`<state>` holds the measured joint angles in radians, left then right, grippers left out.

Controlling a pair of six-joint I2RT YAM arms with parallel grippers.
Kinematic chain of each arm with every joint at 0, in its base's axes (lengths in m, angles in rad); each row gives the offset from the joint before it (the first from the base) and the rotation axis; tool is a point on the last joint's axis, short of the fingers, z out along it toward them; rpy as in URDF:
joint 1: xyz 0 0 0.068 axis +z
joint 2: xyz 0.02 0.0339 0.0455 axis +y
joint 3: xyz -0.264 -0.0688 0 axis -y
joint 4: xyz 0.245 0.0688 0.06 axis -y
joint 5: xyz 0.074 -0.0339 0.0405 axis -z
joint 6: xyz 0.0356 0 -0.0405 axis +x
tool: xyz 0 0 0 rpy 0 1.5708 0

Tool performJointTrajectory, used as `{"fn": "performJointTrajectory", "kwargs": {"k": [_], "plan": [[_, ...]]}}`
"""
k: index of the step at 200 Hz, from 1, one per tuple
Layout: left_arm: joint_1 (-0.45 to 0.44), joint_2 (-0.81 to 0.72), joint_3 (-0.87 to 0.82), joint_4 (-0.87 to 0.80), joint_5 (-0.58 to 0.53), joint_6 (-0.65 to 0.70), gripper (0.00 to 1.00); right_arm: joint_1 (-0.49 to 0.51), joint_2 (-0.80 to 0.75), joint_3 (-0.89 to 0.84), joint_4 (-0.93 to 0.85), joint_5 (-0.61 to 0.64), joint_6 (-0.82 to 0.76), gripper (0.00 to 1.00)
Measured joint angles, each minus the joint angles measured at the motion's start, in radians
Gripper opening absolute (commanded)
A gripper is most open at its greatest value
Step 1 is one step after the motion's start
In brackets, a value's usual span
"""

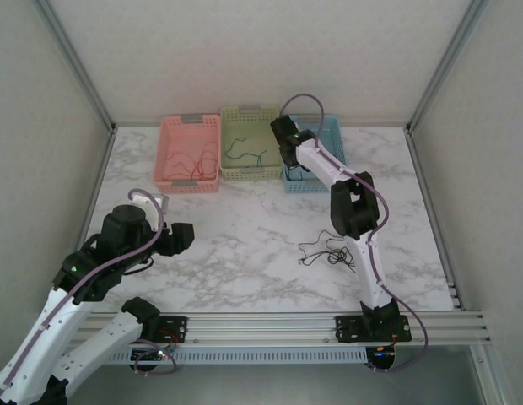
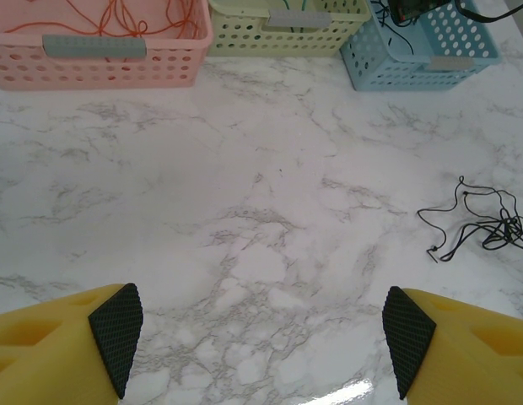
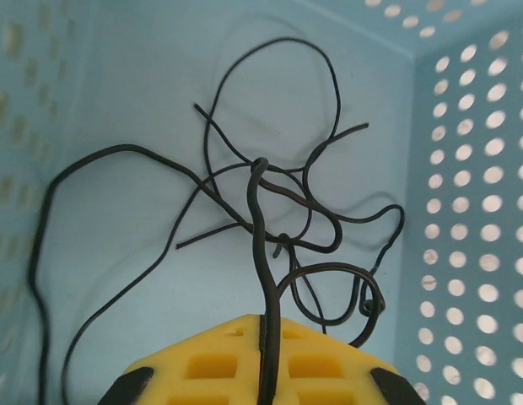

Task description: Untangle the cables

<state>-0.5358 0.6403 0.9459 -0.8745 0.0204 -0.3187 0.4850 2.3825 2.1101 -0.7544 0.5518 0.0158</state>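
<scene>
The right jaws, clamped on a thin black wire inside the perforated blue plastic basket, should part gently — no snagging; left jaws stand apart.

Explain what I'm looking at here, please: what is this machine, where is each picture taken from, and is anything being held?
These are two robot arms bolted at the near edge of a marble table. The overhead view looks down from behind them. The other two come from cameras on each wrist, so the yellow fingers at the bottom are the arm's own. At the back stand a pink basket with red-orange cables, a yellow-green basket with a green cable, and a blue basket. A loose black tangle lies on the table. The left gripper is open and holds nothing. The right gripper is over the blue basket, shut on a black cable.
</scene>
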Motion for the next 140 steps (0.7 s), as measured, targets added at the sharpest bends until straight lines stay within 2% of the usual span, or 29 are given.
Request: {"fn": "performJointTrajectory", "kwargs": {"k": [63,96,118,140], "plan": [[0.0,0.01,-0.008,0.002,0.0,0.0,0.78,-0.041,0.026,0.025,-0.014,-0.081,0.058,0.0],[0.0,0.01,-0.008,0.002,0.0,0.0,0.78,-0.051,0.006,0.025,-0.037,-0.105,0.087,0.23],[0.0,0.01,-0.008,0.002,0.0,0.0,0.78,-0.051,-0.046,0.021,-0.06,-0.118,0.101,0.29],[0.0,0.01,-0.008,0.002,0.0,0.0,0.78,-0.051,-0.122,0.018,-0.078,-0.135,0.115,0.46]]}}
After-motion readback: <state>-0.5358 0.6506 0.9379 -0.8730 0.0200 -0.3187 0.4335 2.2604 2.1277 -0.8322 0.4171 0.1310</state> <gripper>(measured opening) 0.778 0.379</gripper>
